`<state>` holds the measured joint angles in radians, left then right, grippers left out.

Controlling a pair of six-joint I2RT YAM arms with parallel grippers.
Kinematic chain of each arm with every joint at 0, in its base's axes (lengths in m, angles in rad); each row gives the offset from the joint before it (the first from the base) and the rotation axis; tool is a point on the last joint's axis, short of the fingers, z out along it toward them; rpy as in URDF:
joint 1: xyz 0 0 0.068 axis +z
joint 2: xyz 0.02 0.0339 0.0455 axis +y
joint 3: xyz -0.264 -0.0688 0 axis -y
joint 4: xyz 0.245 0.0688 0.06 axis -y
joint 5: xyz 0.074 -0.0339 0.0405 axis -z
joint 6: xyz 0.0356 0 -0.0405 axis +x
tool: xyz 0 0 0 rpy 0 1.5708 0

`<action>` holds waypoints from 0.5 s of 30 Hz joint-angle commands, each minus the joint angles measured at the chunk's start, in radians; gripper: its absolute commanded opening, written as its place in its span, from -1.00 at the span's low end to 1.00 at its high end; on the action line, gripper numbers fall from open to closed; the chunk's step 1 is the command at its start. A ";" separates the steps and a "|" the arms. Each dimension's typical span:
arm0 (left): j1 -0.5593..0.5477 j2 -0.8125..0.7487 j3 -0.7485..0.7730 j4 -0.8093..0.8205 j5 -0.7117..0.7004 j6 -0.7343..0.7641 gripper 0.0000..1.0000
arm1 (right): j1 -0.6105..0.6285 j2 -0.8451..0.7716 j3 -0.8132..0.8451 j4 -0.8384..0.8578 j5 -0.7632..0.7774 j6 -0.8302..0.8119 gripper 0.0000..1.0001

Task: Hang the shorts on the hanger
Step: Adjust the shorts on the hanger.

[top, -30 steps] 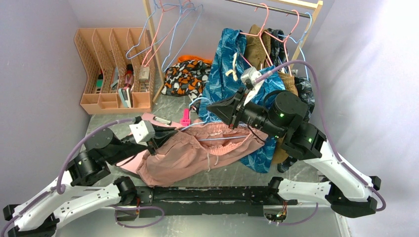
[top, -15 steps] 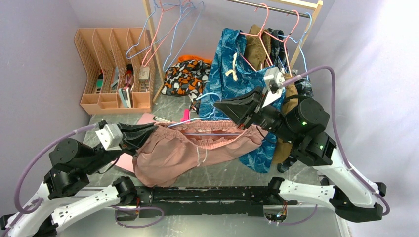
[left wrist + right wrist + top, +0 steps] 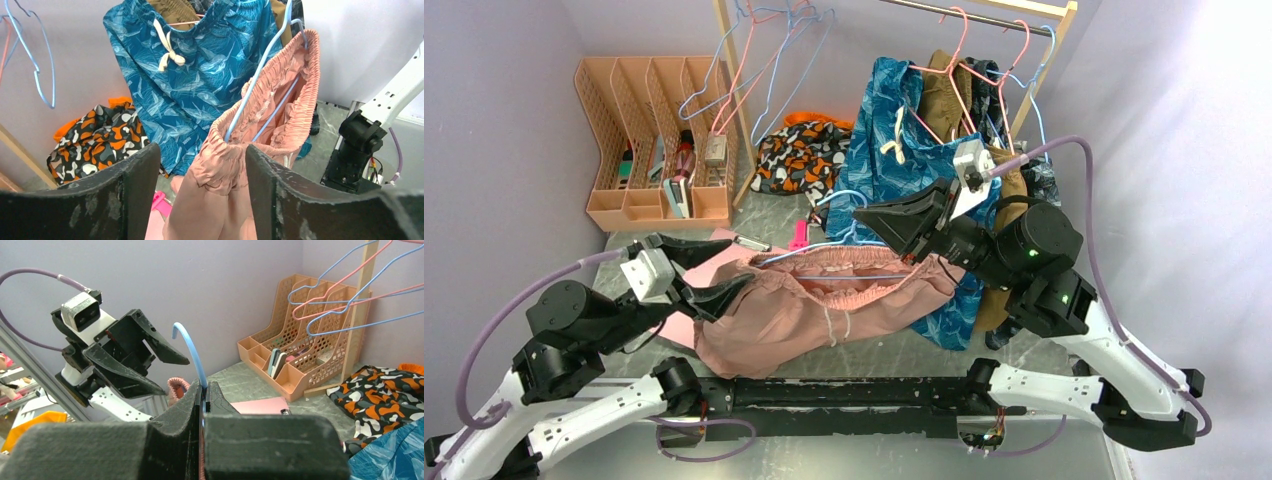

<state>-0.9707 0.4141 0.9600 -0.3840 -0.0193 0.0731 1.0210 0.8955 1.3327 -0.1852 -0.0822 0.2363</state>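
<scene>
The salmon shorts (image 3: 804, 310) hang with their gathered waistband stretched over the light-blue hanger (image 3: 854, 275), legs drooping to the table. My right gripper (image 3: 864, 215) is shut on the hanger's neck just below the curved hook (image 3: 190, 347), holding it above the table. My left gripper (image 3: 732, 265) is open at the shorts' left waistband end. In the left wrist view that bunched end (image 3: 220, 200) sits between the spread fingers (image 3: 125, 190), touching neither. The hanger's wire (image 3: 255, 85) runs up inside the waistband.
A blue patterned garment (image 3: 894, 150) hangs on the wooden rack (image 3: 734, 90) behind, among pink and blue wire hangers. An orange file organizer (image 3: 659, 140) stands back left. An orange-black cloth (image 3: 799, 155), a pink clip (image 3: 800, 238) and a flat pink board (image 3: 679, 330) lie on the table.
My left gripper opened and let go of the shorts' waistband end. Before that, both arms raised the hanger and shorts, and the left arm drew back leftward.
</scene>
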 commanded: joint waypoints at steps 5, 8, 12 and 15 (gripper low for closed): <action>-0.002 -0.105 0.048 -0.060 -0.133 -0.036 0.36 | 0.000 -0.046 0.027 0.015 0.033 -0.009 -1.00; -0.002 -0.140 0.049 -0.116 -0.158 -0.057 0.33 | -0.001 -0.060 0.029 0.000 0.041 -0.009 -1.00; -0.002 -0.161 0.034 -0.175 -0.128 -0.081 0.34 | -0.001 -0.067 0.035 -0.009 0.041 -0.013 -1.00; -0.003 -0.154 0.020 -0.216 -0.094 -0.087 0.34 | -0.001 -0.067 0.042 -0.010 0.036 -0.016 -1.00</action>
<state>-0.9707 0.2512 0.9901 -0.5060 -0.1307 0.0113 1.0210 0.8421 1.3361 -0.2199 -0.0551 0.2306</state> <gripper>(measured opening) 0.671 0.019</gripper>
